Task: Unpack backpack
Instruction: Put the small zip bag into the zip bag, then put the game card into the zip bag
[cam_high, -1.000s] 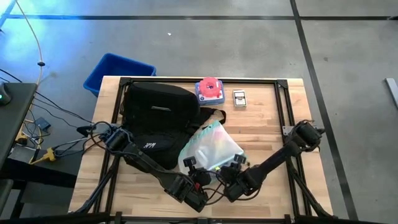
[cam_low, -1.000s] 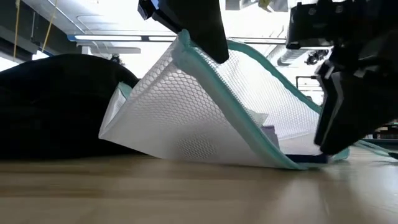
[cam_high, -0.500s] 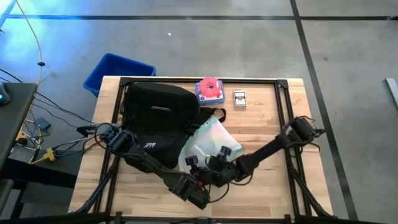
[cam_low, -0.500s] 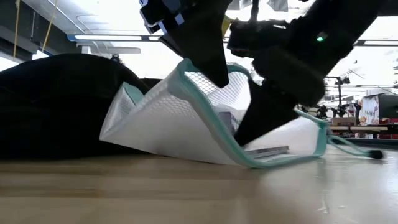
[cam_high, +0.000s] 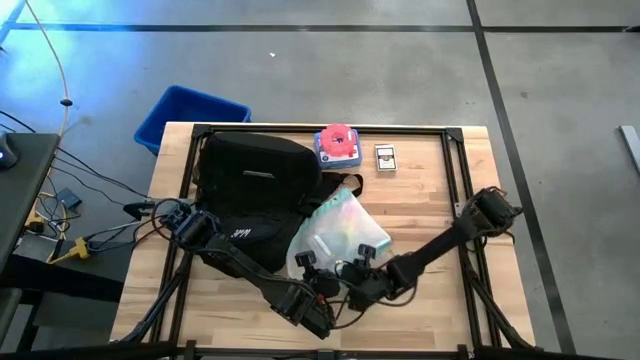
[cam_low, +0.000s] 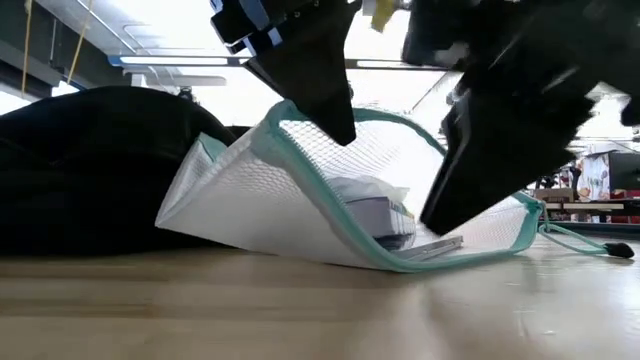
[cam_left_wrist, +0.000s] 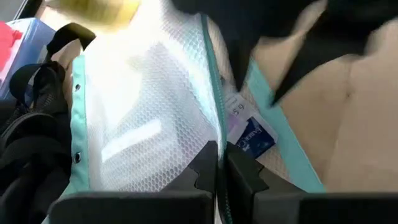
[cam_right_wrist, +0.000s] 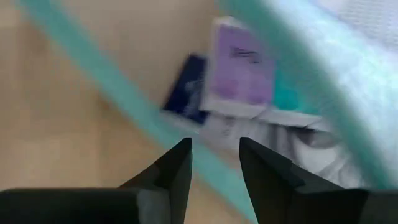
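Observation:
The black backpack (cam_high: 250, 190) lies on the table's left half. Against its near right side leans a white mesh pouch (cam_high: 338, 235) with teal edging. The pouch's lower side rests on the table and its mouth gapes toward the near right. Inside show a purple card (cam_right_wrist: 244, 65) and a dark blue box (cam_right_wrist: 186, 93). My left gripper (cam_low: 335, 125) is shut on the pouch's upper edge. My right gripper (cam_low: 440, 215) is open and points slanting down into the mouth, over the lower teal edge (cam_right_wrist: 134, 106). Whether it touches anything I cannot tell. My left gripper pinches the teal upper edge of the pouch's mouth (cam_left_wrist: 214, 134) between its two fingers, coming slanting down from the table's near side. That edge is held up off the table (cam_low: 290, 115), while the pouch's lower side lies on the wood and its far end leans on the backpack.
At the far edge stand a red-topped thing on a blue box (cam_high: 337, 145) and a small card box (cam_high: 385, 158). A blue bin (cam_high: 190, 115) sits beyond the far left corner. The pouch's teal cord (cam_low: 585, 243) trails on the table to the right. Black frame rails (cam_high: 463, 170) border the table.
My right gripper has swung from the pouch's right corner toward the table's left, into the pouch's mouth, then drawn back a little, tipping as it went. The pouch, already open a second ago, now gapes a little wider; its lower edge still rests on the table and the contents show.

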